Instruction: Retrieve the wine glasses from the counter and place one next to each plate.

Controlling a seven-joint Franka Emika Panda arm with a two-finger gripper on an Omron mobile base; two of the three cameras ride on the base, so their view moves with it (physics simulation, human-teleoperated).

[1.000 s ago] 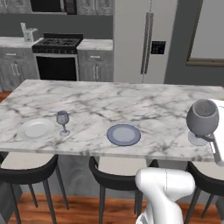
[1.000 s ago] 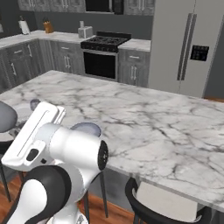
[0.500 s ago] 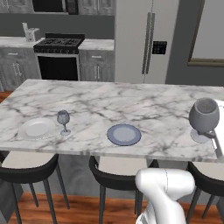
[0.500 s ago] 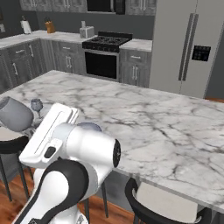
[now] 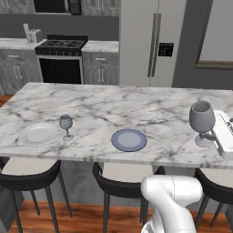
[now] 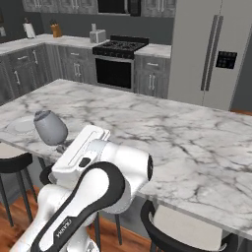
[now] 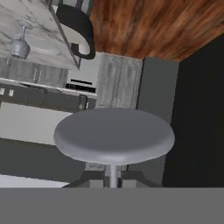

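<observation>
the carried wine glass [image 5: 201, 121] stood upright, the tool pinching its stem, with the blue-grey plate [image 5: 129, 139] well off to its left on the surface [image 5: 136, 104].

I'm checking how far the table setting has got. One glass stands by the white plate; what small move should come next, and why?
Probably carry the held glass leftward over the island toward the blue plate. That plate has no glass beside it, while the white plate already has the other glass next to it. The held glass sits near the island's right end, apart from the blue plate.
</observation>
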